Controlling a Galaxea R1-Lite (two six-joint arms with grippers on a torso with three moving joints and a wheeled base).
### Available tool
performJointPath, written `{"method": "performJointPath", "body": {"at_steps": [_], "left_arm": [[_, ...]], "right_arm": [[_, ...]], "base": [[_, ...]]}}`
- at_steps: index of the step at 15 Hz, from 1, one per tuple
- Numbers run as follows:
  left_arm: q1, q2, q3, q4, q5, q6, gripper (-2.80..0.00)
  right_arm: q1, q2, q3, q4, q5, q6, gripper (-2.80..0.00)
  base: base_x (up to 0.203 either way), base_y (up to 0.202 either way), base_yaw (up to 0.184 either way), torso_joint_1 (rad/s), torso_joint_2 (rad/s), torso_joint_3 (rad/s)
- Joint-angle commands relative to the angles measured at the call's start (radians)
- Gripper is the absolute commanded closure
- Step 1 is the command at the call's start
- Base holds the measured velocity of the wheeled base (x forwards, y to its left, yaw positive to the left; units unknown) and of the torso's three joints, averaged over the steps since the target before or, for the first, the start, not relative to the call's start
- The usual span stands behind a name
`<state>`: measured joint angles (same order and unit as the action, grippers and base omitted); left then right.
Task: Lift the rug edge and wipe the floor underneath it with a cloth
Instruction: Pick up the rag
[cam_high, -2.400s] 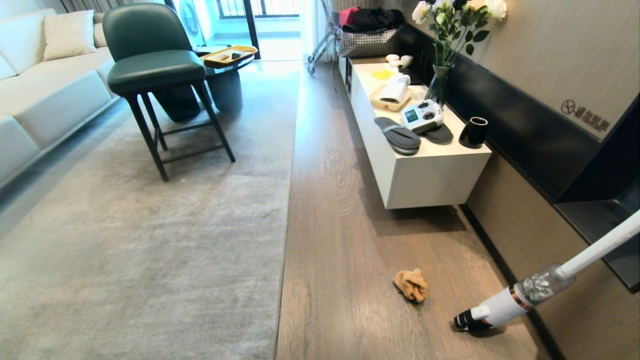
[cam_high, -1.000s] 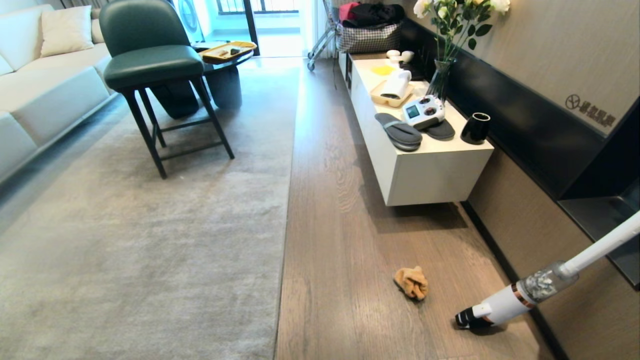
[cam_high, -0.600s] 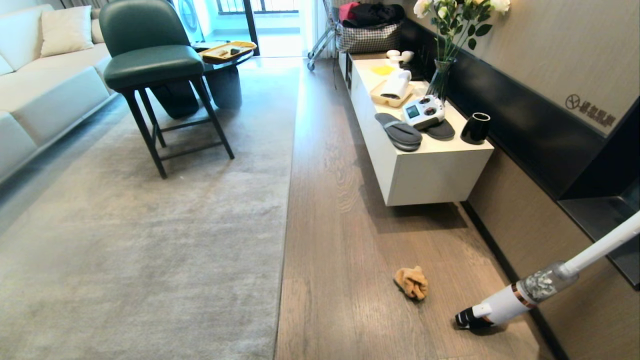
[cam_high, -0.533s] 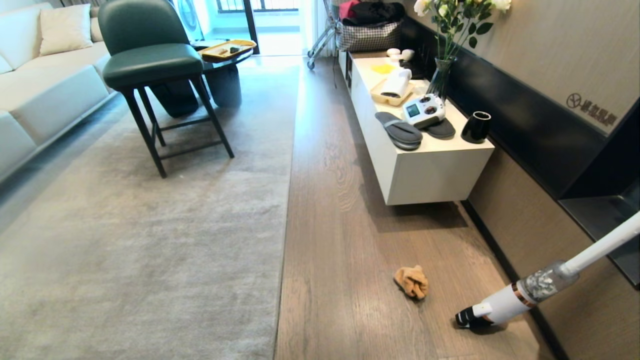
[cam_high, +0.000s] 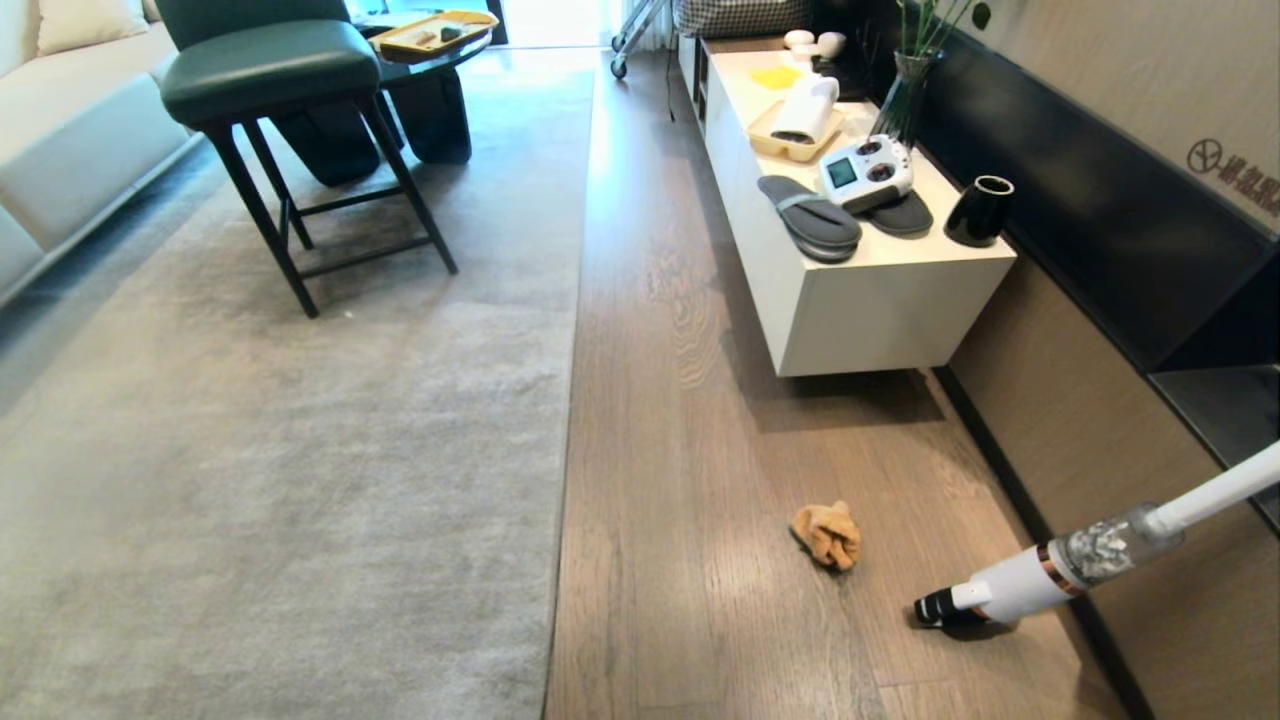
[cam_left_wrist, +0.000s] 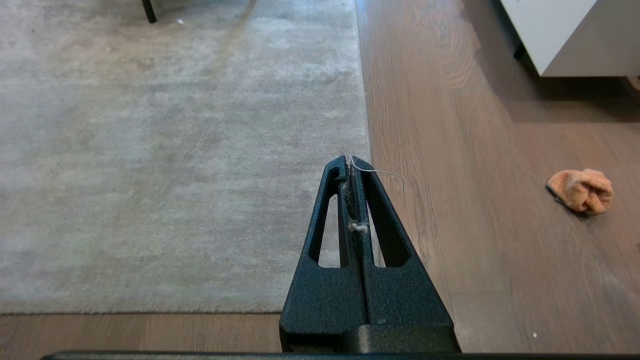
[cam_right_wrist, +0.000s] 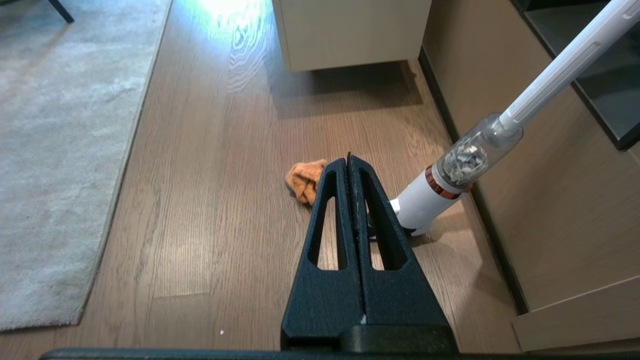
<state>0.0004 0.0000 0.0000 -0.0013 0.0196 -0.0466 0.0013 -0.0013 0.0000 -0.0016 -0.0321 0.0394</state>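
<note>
Cloth (cam_high: 826, 535) is lying crumpled on the floor (cam_high: 690, 450), well apart from the rug edge (cam_high: 562, 420) and near a white stick vacuum (cam_high: 1040, 580) leaning by the wall. Rug border is lying flat on the planks. Left pincer (cam_left_wrist: 350, 167) is hanging above the rug's corner, fingers pressed together, gripping nothing. Right pincer (cam_right_wrist: 348, 162) is hovering above the floor near the cloth, likewise pressed together and empty.

Left gripper (cam_left_wrist: 351, 165) closed, raised over rug edge (cam_left_wrist: 364, 125); cloth (cam_left_wrist: 580, 190) crumpled on floor (cam_left_wrist: 475, 175), well apart.
</note>
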Motion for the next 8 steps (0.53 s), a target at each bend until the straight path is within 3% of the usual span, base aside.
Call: {"method": "performJointPath", "body": {"at_steps": [1, 8], "left_arm": [[0.001, 0.0, 0.0, 0.0, 0.0, -0.001, 0.0], [0.0, 0.0, 0.0, 0.0, 0.0, -0.001, 0.0]], "right_arm": [[0.0, 0.001, 0.0, 0.0, 0.0, 0.001, 0.0], [0.0, 0.001, 0.0, 0.0, 0.0, 0.001, 0.0]], "base": [[0.0, 0.0, 0.0, 0.003, 0.01, -0.197], [0.0, 0.0, 0.0, 0.005, 0.0, -0.196]]}}
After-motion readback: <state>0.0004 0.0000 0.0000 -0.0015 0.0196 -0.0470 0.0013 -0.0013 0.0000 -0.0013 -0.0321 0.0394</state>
